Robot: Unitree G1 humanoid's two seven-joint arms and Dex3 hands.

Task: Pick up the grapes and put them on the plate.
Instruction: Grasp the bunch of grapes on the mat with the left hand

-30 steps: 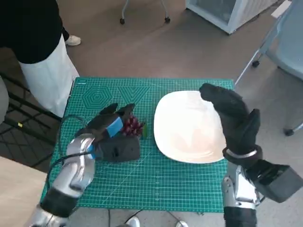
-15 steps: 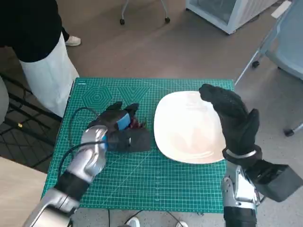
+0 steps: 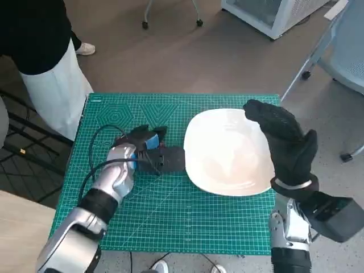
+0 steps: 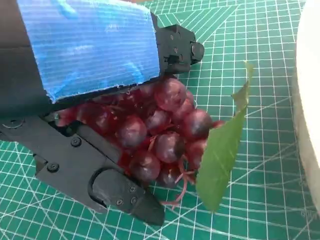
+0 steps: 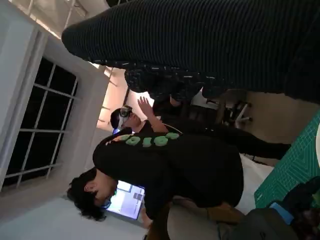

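Note:
My left hand (image 3: 147, 152) lies on the green cutting mat (image 3: 170, 216), just left of the white plate (image 3: 227, 153). It grips a bunch of dark red grapes (image 4: 160, 130), which sits between the blue-taped back (image 4: 85, 45) and the black fingers (image 4: 100, 175). A green leaf (image 4: 222, 150) hangs off the bunch toward the plate's rim (image 4: 310, 100). In the head view the hand covers the grapes. My gloved right hand (image 3: 284, 142) is raised over the plate's right side and holds nothing. The plate is bare.
A person in a black top and white trousers (image 3: 51, 74) stands at the table's back left corner; the right wrist view shows this person (image 5: 170, 165) too. A white cabinet (image 3: 267, 14) and chair legs (image 3: 170, 17) stand beyond the table.
My left hand has come down and moved a little to the right. The right hand has stayed almost still.

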